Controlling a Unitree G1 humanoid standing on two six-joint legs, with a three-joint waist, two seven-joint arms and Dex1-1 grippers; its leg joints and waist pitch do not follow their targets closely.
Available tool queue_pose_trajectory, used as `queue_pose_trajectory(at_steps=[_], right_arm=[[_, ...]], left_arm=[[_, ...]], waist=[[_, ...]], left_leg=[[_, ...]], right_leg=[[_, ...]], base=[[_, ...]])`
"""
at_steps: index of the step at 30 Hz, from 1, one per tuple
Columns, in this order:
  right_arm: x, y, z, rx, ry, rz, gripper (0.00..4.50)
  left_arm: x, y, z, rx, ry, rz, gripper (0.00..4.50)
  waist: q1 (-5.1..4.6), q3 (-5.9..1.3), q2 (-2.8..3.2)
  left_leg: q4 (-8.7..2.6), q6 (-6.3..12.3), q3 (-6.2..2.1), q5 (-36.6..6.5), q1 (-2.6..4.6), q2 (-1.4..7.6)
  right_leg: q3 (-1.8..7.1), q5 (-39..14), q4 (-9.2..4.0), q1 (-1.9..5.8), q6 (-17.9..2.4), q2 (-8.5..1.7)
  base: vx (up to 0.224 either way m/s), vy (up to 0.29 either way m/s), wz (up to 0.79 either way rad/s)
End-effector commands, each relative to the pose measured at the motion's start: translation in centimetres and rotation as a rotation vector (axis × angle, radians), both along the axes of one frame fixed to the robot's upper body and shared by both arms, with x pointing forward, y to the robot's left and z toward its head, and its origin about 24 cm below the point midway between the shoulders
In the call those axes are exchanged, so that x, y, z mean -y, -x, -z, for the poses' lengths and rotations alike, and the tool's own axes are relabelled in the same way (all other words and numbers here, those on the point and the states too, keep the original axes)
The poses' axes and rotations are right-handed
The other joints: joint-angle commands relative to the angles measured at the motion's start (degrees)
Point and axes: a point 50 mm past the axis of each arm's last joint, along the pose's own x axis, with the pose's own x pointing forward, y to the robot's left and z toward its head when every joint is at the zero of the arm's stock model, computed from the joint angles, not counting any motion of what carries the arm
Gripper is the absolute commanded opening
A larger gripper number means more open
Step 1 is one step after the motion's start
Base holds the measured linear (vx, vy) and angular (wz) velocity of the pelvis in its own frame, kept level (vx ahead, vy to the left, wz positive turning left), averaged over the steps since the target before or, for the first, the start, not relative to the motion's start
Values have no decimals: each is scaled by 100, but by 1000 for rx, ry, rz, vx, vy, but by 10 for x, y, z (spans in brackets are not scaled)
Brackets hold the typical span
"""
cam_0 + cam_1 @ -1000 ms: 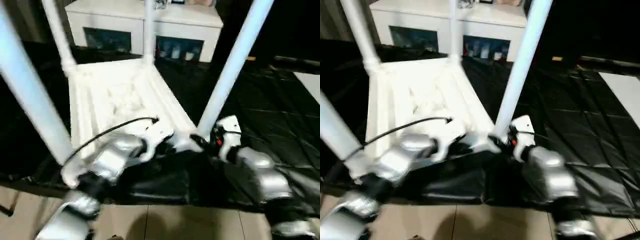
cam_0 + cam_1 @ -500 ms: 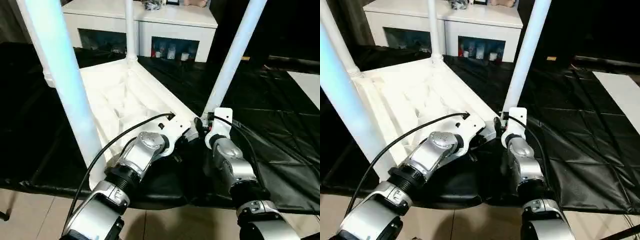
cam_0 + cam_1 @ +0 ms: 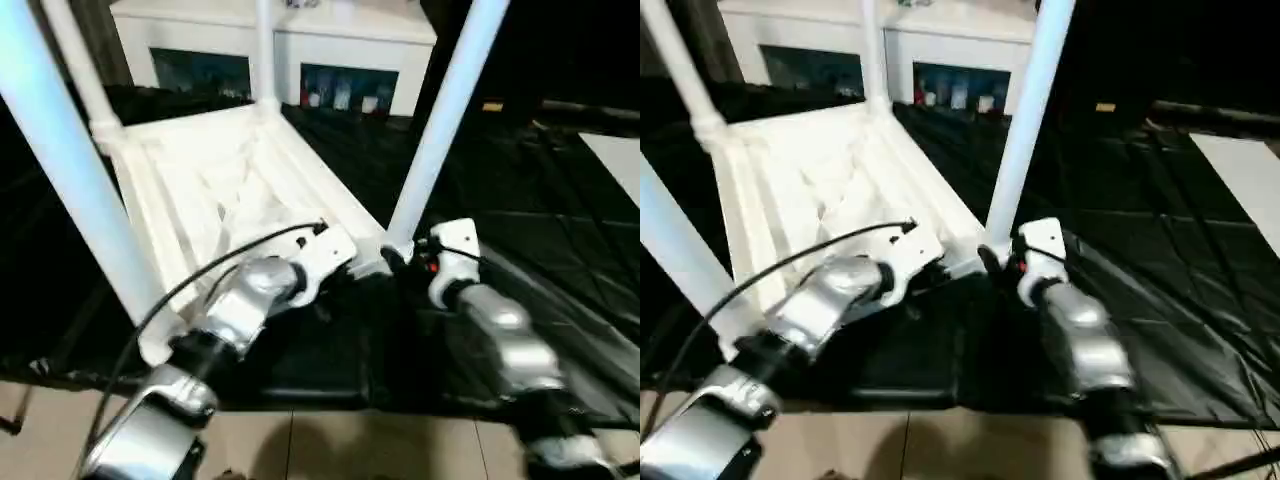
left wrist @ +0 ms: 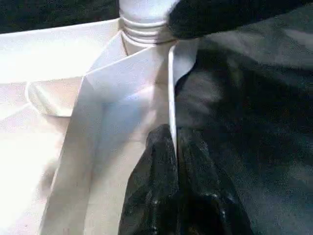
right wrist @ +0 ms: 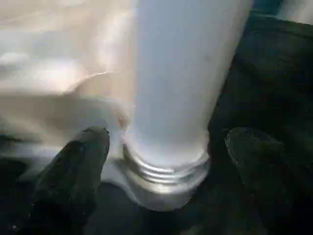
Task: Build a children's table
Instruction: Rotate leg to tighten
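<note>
While four legs (image 3: 445,115) stand, one tabletop (image 3: 230,190) lies inverted.

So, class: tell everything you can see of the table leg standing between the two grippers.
The leg is a long white round plastic post, upright, slightly tilted, its top leaving the picture. Its ribbed foot sits in the near corner socket of the upturned tabletop. The right gripper straddles its base with fingers spread apart on either side. The left gripper is shut on the tabletop's rim beside it.
</note>
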Motion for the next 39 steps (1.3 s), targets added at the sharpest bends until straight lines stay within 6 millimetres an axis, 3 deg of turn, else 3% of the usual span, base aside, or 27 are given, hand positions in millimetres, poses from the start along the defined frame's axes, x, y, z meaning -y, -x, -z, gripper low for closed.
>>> queue_pose_trajectory(at_steps=[1,6,7,8,10,14,18,23,33,37,39], right_arm=[[-1,14,-6,-28,-21,-207,419],[9,32,-5,-101,12,-378,419],[9,32,-5,-101,12,-378,419],[12,33,-6,-117,28,-419,419],[13,34,-6,-128,51,-455,419],[14,31,-6,-136,56,-480,402],[14,31,-5,-146,71,-500,367],[14,31,-4,-151,69,-502,317],[11,31,4,-176,-2,-447,267],[9,27,22,-194,27,-295,266],[2,19,33,-193,10,-116,265]], left_arm=[[3,22,7,-90,25,214,0],[-9,35,5,-158,13,336,0],[-9,35,5,-158,13,336,0],[-13,35,2,-157,4,340,0],[-17,34,1,-158,-11,341,0],[-24,32,0,-162,-25,333,0],[-26,31,1,-161,-31,328,0],[-27,31,1,-165,-31,325,0],[-29,32,6,-198,-49,309,0],[-24,27,12,-199,-36,204,0],[-14,18,14,-185,5,84,0]], waist=[[45,-335,11],[81,-340,15],[107,-334,14],[136,-323,-34],[163,-313,-16],[139,-305,-48],[149,-322,-58],[151,-340,-49],[152,-346,-31],[107,-294,-28],[63,-266,-34]], left_leg=[[-409,480,-90,-938,35,317],[-372,614,-45,-670,79,314],[-371,600,-38,-731,91,318],[-377,571,-30,-806,103,323],[-386,511,-34,-897,109,330],[-403,365,-44,-1075,101,313],[-383,375,-40,-895,94,304],[-357,487,-35,-665,93,300],[-350,464,-34,-718,104,299],[-393,264,-35,-1070,105,289],[-441,4,-71,-1659,146,288]], right_leg=[[202,-393,-375,288,-1305,-419],[186,173,-300,271,-1633,-392],[192,67,-307,266,-1639,-408],[194,-128,-326,259,-1619,-416],[197,-370,-343,260,-1568,-423],[197,-861,-380,260,-1408,-431],[201,-699,-354,269,-1388,-425],[188,-277,-307,279,-1509,-413],[185,-314,-306,282,-1557,-412],[186,-919,-382,246,-1466,-413],[179,-1921,-470,229,-1198,-419]], base=[[54,11,-2],[11,2,0],[0,0,0],[0,0,0],[0,0,0],[0,0,0],[0,0,0],[0,0,0],[0,0,0],[0,0,0],[0,0,0]])
